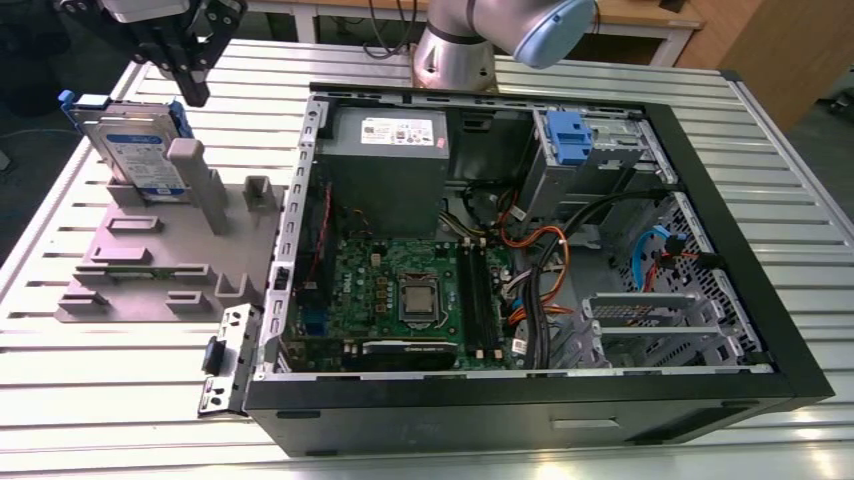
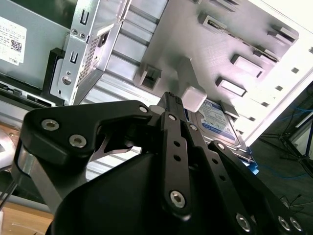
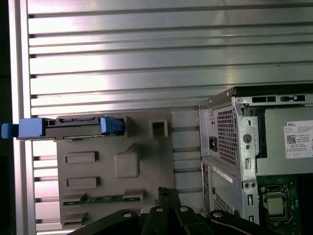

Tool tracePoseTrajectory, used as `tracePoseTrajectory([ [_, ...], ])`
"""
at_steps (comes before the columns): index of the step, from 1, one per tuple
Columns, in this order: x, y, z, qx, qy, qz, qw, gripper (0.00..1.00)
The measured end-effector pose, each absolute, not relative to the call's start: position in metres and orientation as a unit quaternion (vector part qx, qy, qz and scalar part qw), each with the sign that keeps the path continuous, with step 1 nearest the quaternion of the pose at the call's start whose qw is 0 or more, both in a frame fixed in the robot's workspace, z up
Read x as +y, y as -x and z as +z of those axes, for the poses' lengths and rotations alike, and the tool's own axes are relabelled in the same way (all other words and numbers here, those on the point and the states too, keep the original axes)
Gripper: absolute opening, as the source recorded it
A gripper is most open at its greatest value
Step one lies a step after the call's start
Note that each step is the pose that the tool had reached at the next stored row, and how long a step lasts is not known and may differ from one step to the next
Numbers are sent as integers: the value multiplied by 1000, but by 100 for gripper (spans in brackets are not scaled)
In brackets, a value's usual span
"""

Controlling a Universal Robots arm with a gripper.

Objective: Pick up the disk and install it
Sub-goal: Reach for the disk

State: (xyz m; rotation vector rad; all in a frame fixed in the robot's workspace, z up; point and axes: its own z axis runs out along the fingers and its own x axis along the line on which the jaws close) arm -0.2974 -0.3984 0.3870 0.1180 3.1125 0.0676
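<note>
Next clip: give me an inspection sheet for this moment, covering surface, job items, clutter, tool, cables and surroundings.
Surface: slatted metal table carrying a grey holder and an open computer case.
Job's things: the disk stands on edge in the grey holder, outside the case; not installed.
Clutter: a green board strip sits in a holder slot.
Grippers: the tool hangs close above the disk's upper edge; no contact.
Cables: orange cables and a blue cable run inside the case.
Surroundings: wooden furniture beyond the table; the arm base stands behind the case.
</note>
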Motion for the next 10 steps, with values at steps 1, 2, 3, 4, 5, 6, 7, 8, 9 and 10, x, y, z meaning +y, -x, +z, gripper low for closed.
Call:
tracePoseTrajectory([
  [1,-398,298,387,999,-38,22,13,11],
  [2,-398,298,387,999,-38,22,13,11],
  [3,-398,299,387,999,-38,22,13,11],
  [4,-398,299,387,999,-38,22,13,11],
  [5,-398,300,387,999,-38,22,13,11],
  [6,-398,300,387,999,-38,22,13,11],
  [7,-398,301,387,999,-38,22,13,11],
  [8,-398,301,387,999,-38,22,13,11],
  [9,-398,301,387,999,-38,22,13,11],
  [10,-398,302,387,999,-38,22,13,11],
])
